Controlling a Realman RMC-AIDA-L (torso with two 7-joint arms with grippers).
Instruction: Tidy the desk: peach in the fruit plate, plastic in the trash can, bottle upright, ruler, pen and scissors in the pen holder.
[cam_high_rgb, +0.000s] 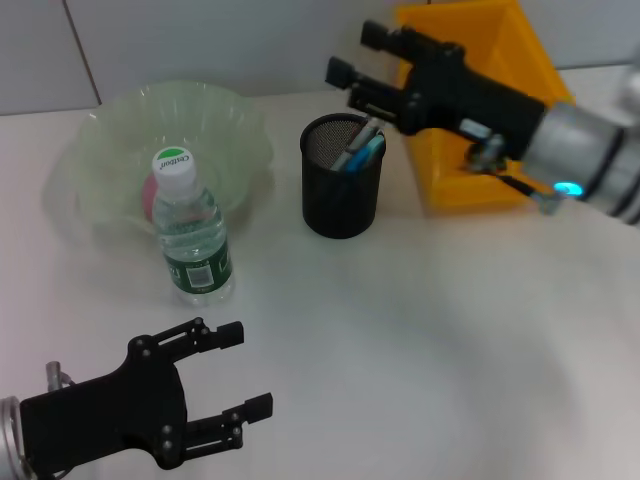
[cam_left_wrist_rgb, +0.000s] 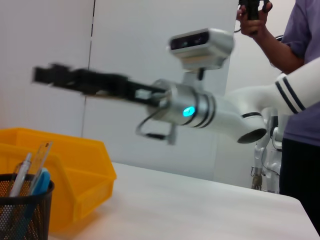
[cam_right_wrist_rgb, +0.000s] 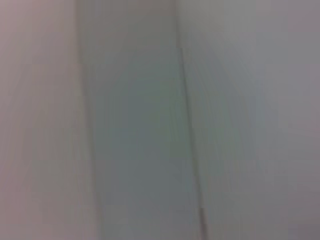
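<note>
bottle (cam_high_rgb: 192, 232): one
peach (cam_high_rgb: 150, 196): one
fruit plate (cam_high_rgb: 110, 125): one
pen holder (cam_high_rgb: 341, 190): one
trash can (cam_high_rgb: 470, 100): one
grippers: two, left (cam_high_rgb: 245, 370) and right (cam_high_rgb: 350, 52)

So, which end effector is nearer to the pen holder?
The right one. The right end effector is open just above and behind the pen holder, by the trash can. The left end effector is open low over the desk's near edge, farther away.
</note>
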